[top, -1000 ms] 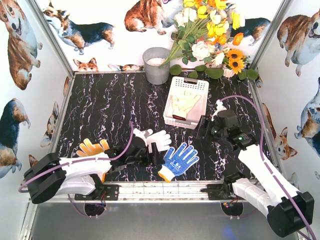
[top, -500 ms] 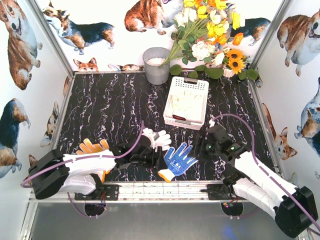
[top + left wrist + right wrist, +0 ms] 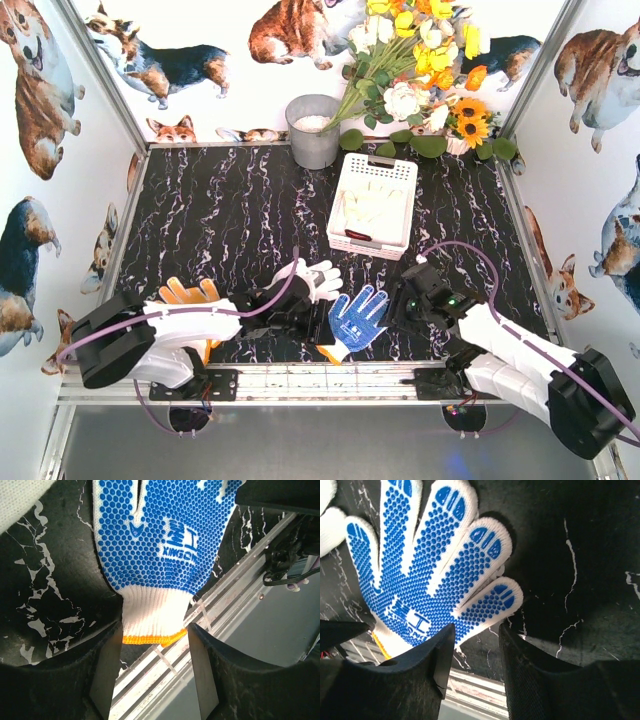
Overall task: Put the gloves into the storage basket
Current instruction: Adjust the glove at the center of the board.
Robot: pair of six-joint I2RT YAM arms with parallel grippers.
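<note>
Two hands (image 3: 155, 672) (image 3: 476, 652) closer around one dotted glove (image 3: 357, 318)

The blue-dotted glove (image 3: 165, 535) in front of you is white knit cloth, ribbed at the cuff, hemmed in orange thread and studded with raised, rubbery-looking blue dots. The white glove (image 3: 320, 275) and the orange-yellow glove (image 3: 185, 292) are plain matt knit. Your tabletop (image 3: 220, 210) is a smooth black marble-print surface with a slight sheen. Your left pincer (image 3: 155, 645) shows smooth grey pads (image 3: 105, 680) set in grainy black bodies; the right pincer (image 3: 476, 645) is matt black with a fine rough grain. The storage basket (image 3: 385, 160) is smooth white plastic, the bucket (image 3: 313, 140) dull grey metal, the front rail (image 3: 320, 378) brushed bare metal.
</note>
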